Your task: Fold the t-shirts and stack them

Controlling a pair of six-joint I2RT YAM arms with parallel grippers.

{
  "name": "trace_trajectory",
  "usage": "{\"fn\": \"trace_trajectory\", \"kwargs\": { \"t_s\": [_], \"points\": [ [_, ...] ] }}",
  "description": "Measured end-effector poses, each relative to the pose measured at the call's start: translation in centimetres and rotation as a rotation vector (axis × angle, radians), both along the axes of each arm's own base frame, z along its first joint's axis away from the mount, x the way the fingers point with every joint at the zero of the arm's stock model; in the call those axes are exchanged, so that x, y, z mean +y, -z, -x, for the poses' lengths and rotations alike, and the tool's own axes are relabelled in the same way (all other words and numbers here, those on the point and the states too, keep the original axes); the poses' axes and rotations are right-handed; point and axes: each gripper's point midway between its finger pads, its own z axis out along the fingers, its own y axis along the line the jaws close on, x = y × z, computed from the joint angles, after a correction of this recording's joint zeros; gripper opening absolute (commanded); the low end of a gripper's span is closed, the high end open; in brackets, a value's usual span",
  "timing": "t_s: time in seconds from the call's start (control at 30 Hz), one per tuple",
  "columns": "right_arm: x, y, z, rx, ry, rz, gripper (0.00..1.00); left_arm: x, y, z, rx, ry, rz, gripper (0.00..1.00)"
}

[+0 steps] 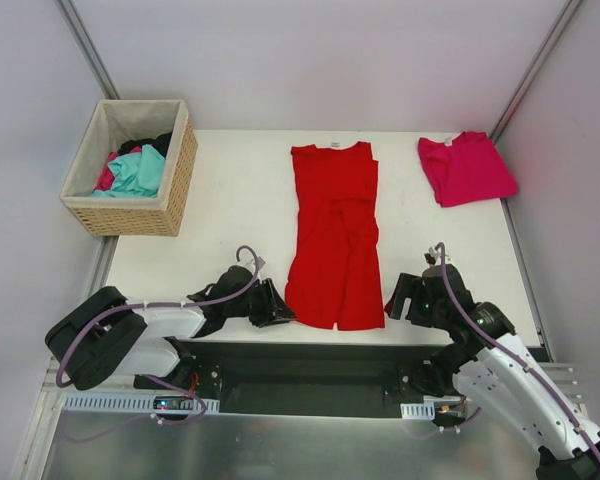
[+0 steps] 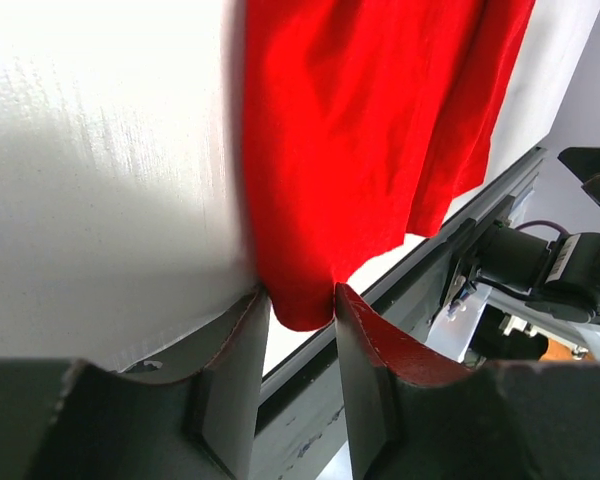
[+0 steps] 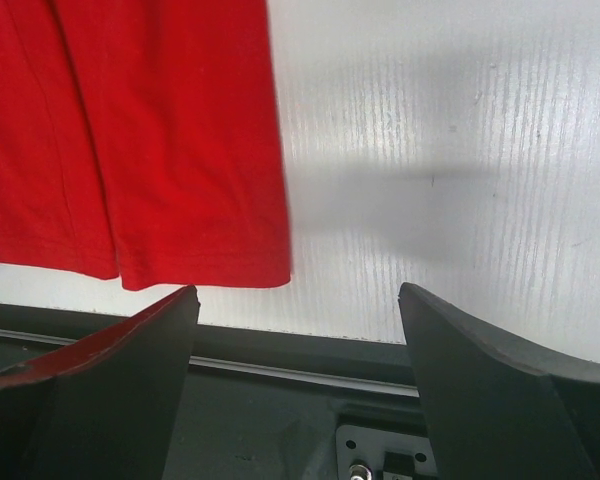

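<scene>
Red shirt (image 1: 335, 240) lies flat along the middle of the counter (image 1: 230, 220). It's a long narrow strip, collar at the far side, hem at the near edge, some wrinkles mid-body. Pink shirt (image 1: 465, 168) sits folded to a rough square at the far-right corner, a bit skewed, well apart from the red one.

L pincer (image 1: 285, 316) is low at the near edge, at the red shirt's near-left hem corner. On my L wrist cam the pincer (image 2: 300, 300) is pinching that corner: cloth fills the gap btwn the jaws and both fingers (image 2: 235, 345) touch it. The rest of the shirt (image 2: 370, 130) runs away across the counter (image 2: 100, 170).

R pincer (image 1: 395, 305) is at the near-right hem corner, also low by the edge. R wrist cam shows it (image 3: 298, 300) spread wide w/ nothing btwn the jaws. The hem corner of the red shirt (image 3: 160, 140) lies flat on the counter (image 3: 450, 150), just beyond the left finger (image 3: 130, 350); I can't tell if they touch.

Basket (image 1: 175, 185) is at the far left, w/ teal, pink and dark cloth inside.
</scene>
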Motion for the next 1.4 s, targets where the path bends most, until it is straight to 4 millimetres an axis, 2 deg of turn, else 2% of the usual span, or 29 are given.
{"fn": "trace_trajectory", "kwargs": {
  "t_s": [0.23,0.47,0.57,0.63,0.87,1.03,1.3,1.4],
  "points": [
    [-0.1,0.0,0.2,0.002,0.003,0.002,0.85,0.0,0.1,-0.3,0.006,-0.005,0.008,0.33],
    [-0.2,0.0,0.2,0.0,0.013,0.001,0.85,-0.1,0.4,-0.5,0.016,-0.006,0.016,0.25],
    [-0.3,0.0,0.3,-0.001,0.016,0.002,0.85,-0.1,0.6,-0.6,0.02,-0.01,0.014,0.12],
    [-0.3,-0.1,0.3,-0.001,0.017,0.001,0.85,0.0,0.8,-0.6,0.026,-0.011,0.011,0.0],
    [-0.2,-0.1,0.4,-0.002,0.019,-0.008,0.84,-0.1,0.9,-0.5,0.037,-0.006,0.017,0.0],
    [0.8,-0.1,0.4,0.011,0.013,-0.061,0.83,-0.1,0.9,-0.6,0.036,-0.005,0.018,0.0],
    [3.0,3.8,2.2,0.138,-0.005,-0.175,0.82,0.1,0.7,-0.6,0.036,-0.011,0.015,0.0],
    [3.7,4.5,2.4,0.16,-0.001,-0.213,0.8,0.2,0.7,-0.6,0.036,-0.011,0.012,0.0]
  ]
}}
